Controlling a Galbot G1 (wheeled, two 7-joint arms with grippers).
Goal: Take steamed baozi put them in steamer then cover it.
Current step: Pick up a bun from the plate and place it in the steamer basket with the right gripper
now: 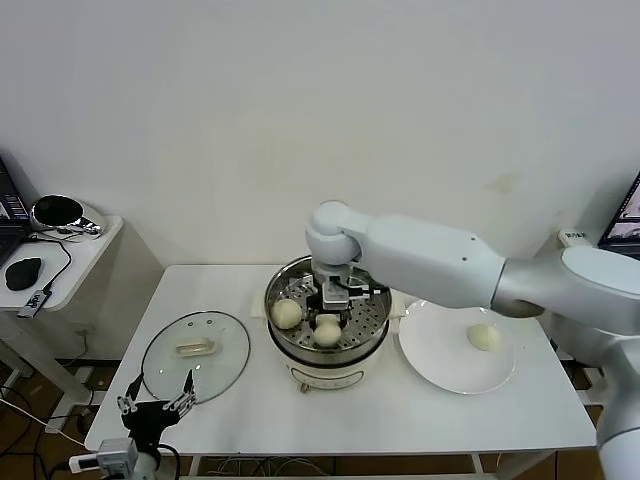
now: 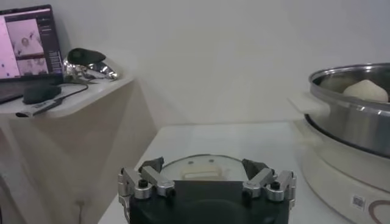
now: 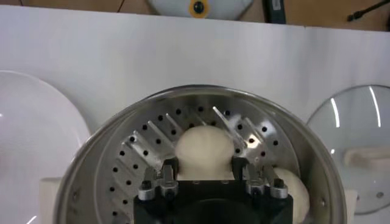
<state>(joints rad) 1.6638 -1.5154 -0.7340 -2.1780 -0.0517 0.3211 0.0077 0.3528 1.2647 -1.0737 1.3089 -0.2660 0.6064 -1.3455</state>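
The steamer [image 1: 372, 322] stands at mid-table, its perforated tray [image 3: 137, 159] showing. My right gripper [image 1: 336, 298] reaches down into it, and its fingers [image 3: 169, 165] are closed against the sides of a steamed baozi [image 3: 204, 151] resting low over the tray. Another baozi [image 1: 287, 313] lies at the steamer's left side and also shows in the right wrist view [image 3: 297, 189]. One baozi [image 1: 485, 337] sits on the white plate [image 1: 440, 362] to the right. The glass cover [image 1: 196, 352] lies flat on the table to the left. My left gripper [image 1: 156, 404] is open and parked at the front left edge.
A side table [image 1: 60, 262] at the far left holds a mouse, a cable and a shiny object. The wall runs close behind the table. The steamer's white base [image 2: 341, 176] rises to the right of the cover in the left wrist view.
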